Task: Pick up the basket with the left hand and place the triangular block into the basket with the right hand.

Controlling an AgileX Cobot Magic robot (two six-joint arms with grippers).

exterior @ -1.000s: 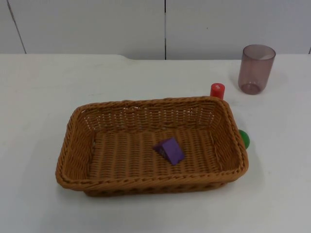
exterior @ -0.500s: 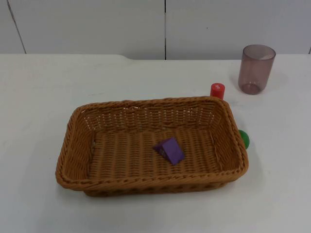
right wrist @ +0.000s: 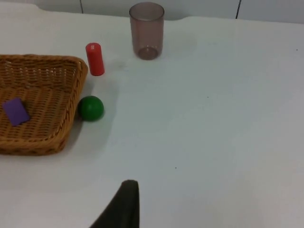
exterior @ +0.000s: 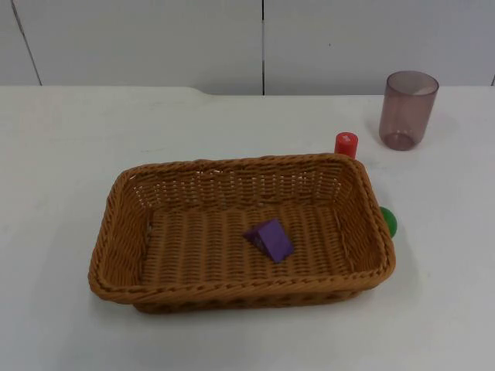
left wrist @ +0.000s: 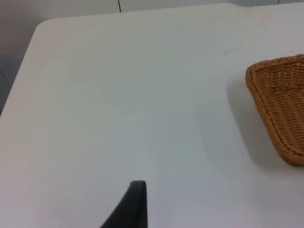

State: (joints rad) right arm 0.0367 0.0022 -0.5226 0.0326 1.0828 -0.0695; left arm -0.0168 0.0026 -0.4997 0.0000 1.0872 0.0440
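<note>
The wicker basket (exterior: 240, 232) was seen resting flat on the white table (exterior: 69, 154), and the purple triangular block (exterior: 270, 239) was already lying inside it, on the woven floor a little toward the basket's right end. From this the placing step was judged complete, with the block contained and apart from the basket walls. The basket itself was not being held; it was set down on the table, so either the lifting step was finished and the basket released, or nothing more than a retreat of the arms was left. The left gripper (left wrist: 135, 209) was seen over bare table well apart from the basket's left end (left wrist: 280, 109), and the right gripper (right wrist: 124, 206) was seen over bare table well apart from the basket's right end (right wrist: 45, 107); both arms were judged to be waiting. Only a single dark fingertip was visible for each, so whether the fingers stood apart or together could not be told. Outside the basket, a green ball (exterior: 388, 221) was touching or just beside its right wall, a red cylinder (exterior: 346, 144) stood just behind its far right corner, and a translucent cup (exterior: 407, 109) stood upright farther back.
</note>
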